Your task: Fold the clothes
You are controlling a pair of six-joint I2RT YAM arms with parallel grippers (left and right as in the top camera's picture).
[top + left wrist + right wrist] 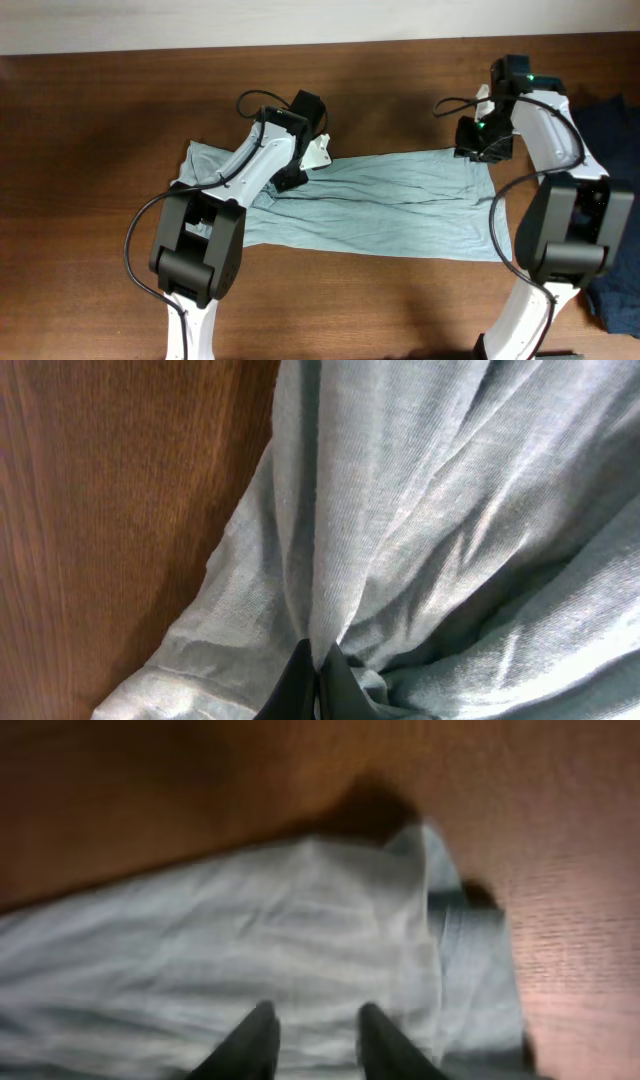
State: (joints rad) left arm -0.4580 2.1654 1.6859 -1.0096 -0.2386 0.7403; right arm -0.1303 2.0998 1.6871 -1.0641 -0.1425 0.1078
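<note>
Brown wood table [90, 200], pale wall strip along the far side; nearest the arm bases, the T-shirt [400, 210] lies across the table centre, long axis running 9 to 3 o'clock, near hem flat but wrinkly, one end bunched at about 9 o'clock; further back along its far edge, left gripper [316, 685] sits at roughly 11 o'clock of the shirt, jaws pinched shut on a ridge of thin fabric, folds fanning out from the pinch; right gripper [315, 1035] is at the 1 o'clock corner, fingers apart and both over the cloth, inside its edge, no clamp visible, view blurred; step in hand looks like taking both far corners to fold the far edge toward 6 o'clock; to do it well, right should close on the top layer only, close to the corner, then both lift evenly and carry together so the cloth stays taut between them, no twist; left pinch looks inboard of the true corner, so that end may sag or drag; dark navy garment [622, 125] heaped at 3 o'clock, just beside the right arm, apart from the shirt, could snag on a wide swing
</note>
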